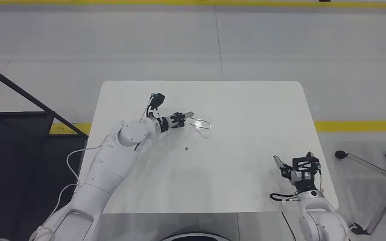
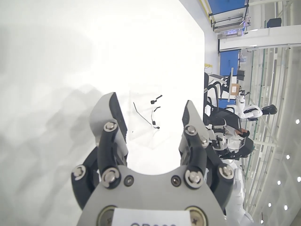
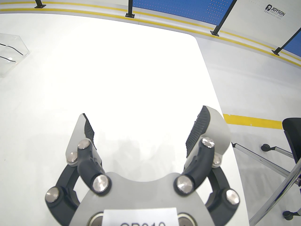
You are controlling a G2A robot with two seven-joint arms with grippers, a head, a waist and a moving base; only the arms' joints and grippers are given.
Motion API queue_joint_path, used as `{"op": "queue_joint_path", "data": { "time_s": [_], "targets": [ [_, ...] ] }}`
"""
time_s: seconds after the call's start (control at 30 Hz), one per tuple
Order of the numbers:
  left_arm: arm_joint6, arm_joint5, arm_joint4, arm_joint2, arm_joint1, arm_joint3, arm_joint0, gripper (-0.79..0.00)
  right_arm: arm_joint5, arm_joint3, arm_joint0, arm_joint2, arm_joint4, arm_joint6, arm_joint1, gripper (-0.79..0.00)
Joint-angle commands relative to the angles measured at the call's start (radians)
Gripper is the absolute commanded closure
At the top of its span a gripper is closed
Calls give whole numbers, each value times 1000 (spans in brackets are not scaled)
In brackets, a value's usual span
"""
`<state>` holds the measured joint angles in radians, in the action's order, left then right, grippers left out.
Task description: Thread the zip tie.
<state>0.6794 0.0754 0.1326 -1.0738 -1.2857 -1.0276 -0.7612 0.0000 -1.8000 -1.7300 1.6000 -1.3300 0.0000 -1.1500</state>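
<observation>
**Desk:** How is your left claw standing?

**Operator:** I have my left claw (image 1: pixel 188 115) spread wide, with nothing between its fingers (image 2: pixel 118 116). It sits low over the white surface (image 1: pixel 259 102) and points at a clear tray (image 1: pixel 207 123).

**Desk:** And the zip tie?

**Operator:** The zip tie (image 2: pixel 141 115) lies in that tray, just ahead of the left claw's tips. It is a thin black strip, roughly in line with the gap between the fingers. A second, curved black strip (image 2: pixel 155 114) lies just beside it. A short black piece (image 2: pixel 156 99) sits a little farther out from the claw. The tray's near edge comes close to one finger, and I can't tell whether they touch.

**Desk:** What about the right side?

**Operator:** My right claw (image 3: pixel 144 111) is spread too, and it holds nothing. The edge of the surface runs just beside its outer finger (image 3: pixel 200 123). From that wrist camera, the tray (image 3: pixel 22 45) is well apart from the claw, far ahead and off to its inner side. I can see black strips lying inside it.

**Desk:** Anything else down there?

**Operator:** I see a small dark speck (image 1: pixel 186 147) on the surface beside my left claw, on the robot's side of it. It is apart from the tray.
</observation>
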Motion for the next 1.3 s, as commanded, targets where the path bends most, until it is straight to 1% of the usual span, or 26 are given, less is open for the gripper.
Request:
{"op": "queue_joint_path", "data": {
  "time_s": [0.0, 0.03, 0.07, 0.17, 0.4, 0.5, 0.7, 0.83, 1.07, 1.13, 1.27],
  "targets": [
    [-6, 8, -1, 14, -5, 19, 11, -431, 0, 0, 0, 0, 0, 0, 0, -785],
    [-10, 11, 1, 20, -8, 27, 16, -366, 0, 0, 0, 0, 0, 0, 0, -785],
    [-15, 12, 2, 27, -11, 35, 21, -351, 0, 0, 0, 0, 0, 0, 0, -785],
    [-27, 15, 3, 42, -19, 57, 37, -363, 0, 0, 0, 0, 0, 0, 0, -785],
    [-42, 22, 3, 60, -30, 93, 58, -329, 0, 0, 0, 0, 0, 0, 0, -785],
    [-46, 24, 1, 65, -34, 106, 65, -296, 0, 0, 0, 0, 0, 0, 0, -785],
    [-52, 28, -4, 73, -42, 129, 77, -262, 0, 0, 0, 0, 0, 0, 0, -785],
    [-54, 36, -9, 73, -46, 140, 81, -215, 0, 0, 0, 0, 0, 0, 0, -785],
    [-51, 49, -16, 70, -49, 154, 85, -194, 0, 0, 0, 0, 0, 0, 0, -785],
    [-50, 52, -17, 69, -50, 157, 86, -175, 0, 0, 0, 0, 0, 0, 0, -785],
    [-44, 62, -17, 66, -51, 161, 88, -197, 0, 0, 0, 0, 0, 0, 0, -785]
  ]
}}
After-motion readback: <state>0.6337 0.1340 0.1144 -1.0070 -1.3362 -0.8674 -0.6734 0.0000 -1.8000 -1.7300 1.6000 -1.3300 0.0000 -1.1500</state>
